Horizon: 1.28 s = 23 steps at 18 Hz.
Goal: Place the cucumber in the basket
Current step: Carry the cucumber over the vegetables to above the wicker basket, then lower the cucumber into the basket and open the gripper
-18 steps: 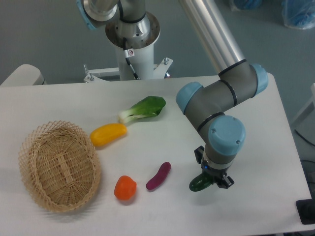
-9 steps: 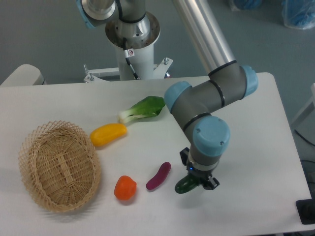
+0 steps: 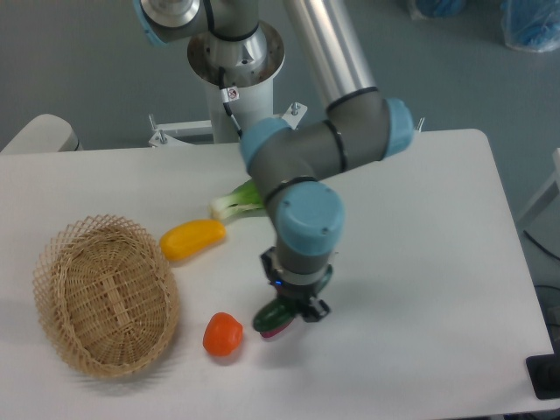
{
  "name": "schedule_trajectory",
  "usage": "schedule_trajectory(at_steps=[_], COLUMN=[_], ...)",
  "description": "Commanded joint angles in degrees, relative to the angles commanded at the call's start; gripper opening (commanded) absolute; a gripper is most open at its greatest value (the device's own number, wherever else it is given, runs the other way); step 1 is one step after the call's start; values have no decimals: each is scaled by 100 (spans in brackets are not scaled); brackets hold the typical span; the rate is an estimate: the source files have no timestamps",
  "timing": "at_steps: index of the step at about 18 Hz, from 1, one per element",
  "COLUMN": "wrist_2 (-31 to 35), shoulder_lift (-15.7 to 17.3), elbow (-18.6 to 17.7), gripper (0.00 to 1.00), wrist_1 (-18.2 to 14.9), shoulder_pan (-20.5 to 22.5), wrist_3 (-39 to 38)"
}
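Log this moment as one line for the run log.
phase: carry | gripper: shut on cucumber, above eggplant | basket: empty, at left | cucumber not yet in basket

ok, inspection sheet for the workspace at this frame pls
Surface: white table, no spills seen.
Job's things: cucumber held in the gripper, above the table, right of the basket. Basket is empty.
Clutter: yellow pepper beside the basket rim; orange pepper in front; bok choy partly hidden behind the arm; a bit of eggplant shows under the cucumber.
Grippers: gripper shut on the cucumber, pointing down.
Cables: one black cable on the robot base.
Surroundings: grey floor, blue bags top right.
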Motion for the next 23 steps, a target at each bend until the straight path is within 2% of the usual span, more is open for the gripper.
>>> schedule_trajectory(at_steps=[4,6,13,17,23], wrist_2=[-18,-18,-17,-18,-18], shoulder_lift=[413,510,502,283,-236], elbow=[-448,-580,-625,-686,-616], gripper=[2,2,2,3,8], wrist_1=[-9,17,35,148,869], shoulder_pan=[-465,-729,-1599,-1916,-2083], wrist_3=[-44,-315,-1712,-2635,-3374])
